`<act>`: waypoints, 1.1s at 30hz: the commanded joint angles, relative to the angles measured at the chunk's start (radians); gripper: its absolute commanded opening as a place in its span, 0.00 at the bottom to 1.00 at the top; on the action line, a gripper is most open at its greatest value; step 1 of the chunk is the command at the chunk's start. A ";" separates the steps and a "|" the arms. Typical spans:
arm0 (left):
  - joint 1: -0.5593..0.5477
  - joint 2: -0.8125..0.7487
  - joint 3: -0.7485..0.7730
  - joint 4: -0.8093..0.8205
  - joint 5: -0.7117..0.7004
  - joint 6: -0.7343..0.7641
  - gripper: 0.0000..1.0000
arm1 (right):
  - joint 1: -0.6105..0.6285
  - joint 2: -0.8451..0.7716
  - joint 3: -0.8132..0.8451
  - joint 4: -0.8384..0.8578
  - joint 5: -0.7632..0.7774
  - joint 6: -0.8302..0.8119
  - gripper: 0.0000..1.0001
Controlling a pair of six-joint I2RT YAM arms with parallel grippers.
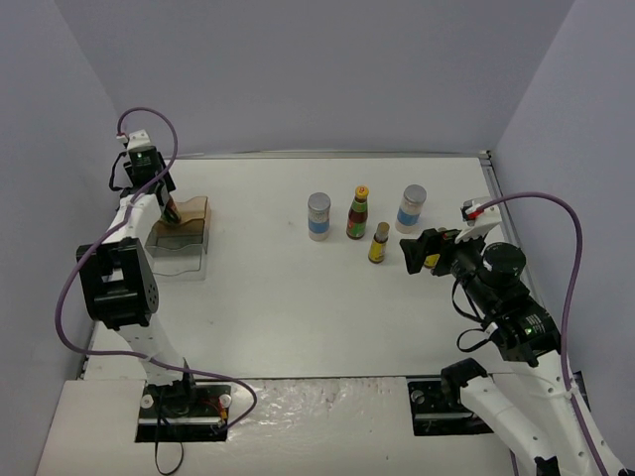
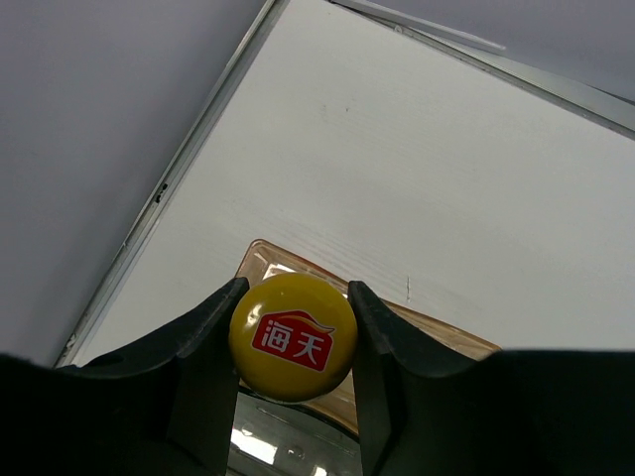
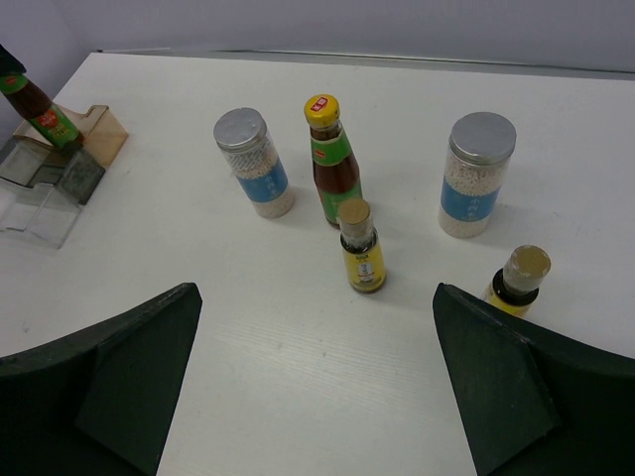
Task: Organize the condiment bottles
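Observation:
My left gripper [image 2: 296,294] is shut on the yellow-orange cap of a dark bottle [image 2: 294,337] and holds it upright over the clear tray [image 2: 437,337] at the far left. The same bottle shows in the right wrist view [image 3: 35,107] and the top view [image 1: 171,210]. On the table stand a white jar [image 1: 318,216], a second dark bottle [image 1: 358,213], a tiny yellow bottle [image 1: 378,244] and another white jar [image 1: 411,209]. My right gripper [image 3: 316,297] is open and empty, with a second tiny yellow bottle [image 3: 518,281] just beyond its right finger.
The clear tray with an amber back [image 1: 184,236] sits near the table's left edge. Grey walls close in the left, back and right sides. The right arm's cable [image 1: 556,213] loops above the right edge.

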 commanded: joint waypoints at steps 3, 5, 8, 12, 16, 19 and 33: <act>0.017 -0.070 0.008 0.116 -0.014 0.014 0.41 | 0.009 -0.024 -0.014 0.076 -0.014 0.021 1.00; 0.017 -0.074 0.002 0.108 -0.019 0.012 0.55 | 0.008 -0.031 -0.017 0.074 -0.019 0.022 1.00; 0.020 -0.081 -0.002 0.094 -0.022 0.013 0.70 | 0.008 -0.037 -0.019 0.069 -0.025 0.027 1.00; 0.020 -0.101 -0.009 0.073 -0.023 0.009 0.85 | 0.008 -0.047 -0.023 0.061 -0.027 0.027 1.00; 0.020 -0.143 0.004 -0.015 -0.020 -0.012 0.97 | 0.008 -0.044 -0.013 0.053 -0.024 0.021 1.00; 0.013 -0.201 0.024 -0.099 0.001 -0.044 0.97 | 0.008 -0.047 -0.003 0.050 -0.009 0.018 1.00; -0.632 -0.396 -0.065 -0.026 0.113 0.011 0.97 | 0.009 -0.038 0.014 0.047 0.021 0.008 1.00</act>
